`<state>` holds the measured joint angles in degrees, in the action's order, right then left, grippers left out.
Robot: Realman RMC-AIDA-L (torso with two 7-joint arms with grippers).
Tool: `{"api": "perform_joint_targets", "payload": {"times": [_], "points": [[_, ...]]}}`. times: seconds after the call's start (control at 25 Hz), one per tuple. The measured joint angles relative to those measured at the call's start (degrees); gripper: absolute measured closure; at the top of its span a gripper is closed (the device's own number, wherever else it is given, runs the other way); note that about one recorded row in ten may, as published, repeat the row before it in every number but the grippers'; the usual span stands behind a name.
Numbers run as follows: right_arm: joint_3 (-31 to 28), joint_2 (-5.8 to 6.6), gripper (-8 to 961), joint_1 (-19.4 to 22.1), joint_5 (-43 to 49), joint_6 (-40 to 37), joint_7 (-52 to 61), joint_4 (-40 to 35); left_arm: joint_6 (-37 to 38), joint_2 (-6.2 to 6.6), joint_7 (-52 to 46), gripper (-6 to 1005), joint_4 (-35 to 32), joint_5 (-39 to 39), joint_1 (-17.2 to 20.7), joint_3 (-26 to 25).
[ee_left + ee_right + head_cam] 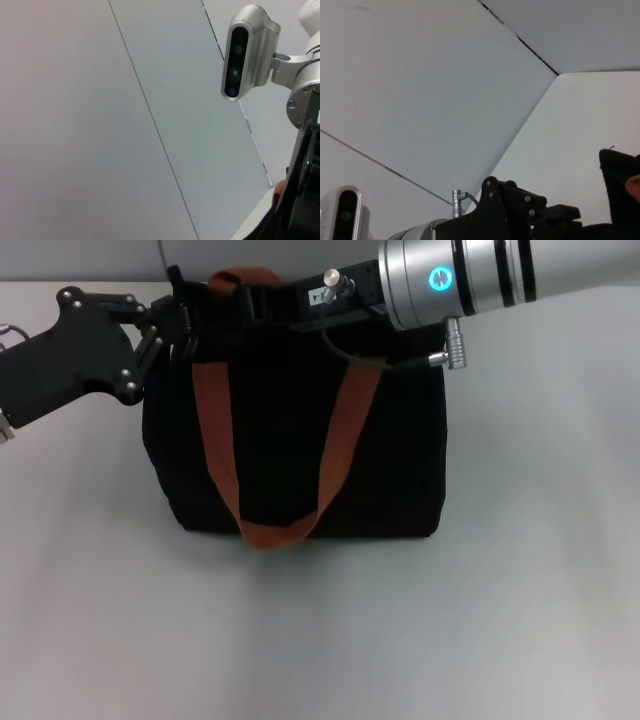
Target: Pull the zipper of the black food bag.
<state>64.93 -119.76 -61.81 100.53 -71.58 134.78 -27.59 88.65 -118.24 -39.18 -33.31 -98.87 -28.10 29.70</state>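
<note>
The black food bag [290, 450] stands upright mid-table, one orange-brown strap loop hanging down the front face. My left gripper [180, 312] is at the bag's top left corner, against the fabric. My right gripper [240, 298] reaches in from the right and lies along the bag's top edge, near the far strap loop. The zipper is hidden behind the right gripper and the bag's top edge. The right wrist view shows the left gripper [555, 215] meeting a corner of the bag [620, 185]. The left wrist view shows the right arm's wrist camera [247, 52], the wall, and a black part of the gripper and bag at its lower right.
The grey table [320, 640] spreads in front of the bag and to both sides. The right arm's silver forearm [500, 275] crosses above the bag's top right corner, with a cable [380, 365] hanging against the bag. A panelled wall [420, 90] stands behind.
</note>
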Motion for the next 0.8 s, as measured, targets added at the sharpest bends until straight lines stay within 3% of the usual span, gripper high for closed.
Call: {"api": "perform_joint_targets", "payload": {"times": [0.8], "points": [[0.02, -0.13, 159, 0.72, -2.38, 1.02, -0.94, 0.12, -2.55, 0.18, -10.41, 969, -3.10, -0.53, -2.54, 1.16]]}}
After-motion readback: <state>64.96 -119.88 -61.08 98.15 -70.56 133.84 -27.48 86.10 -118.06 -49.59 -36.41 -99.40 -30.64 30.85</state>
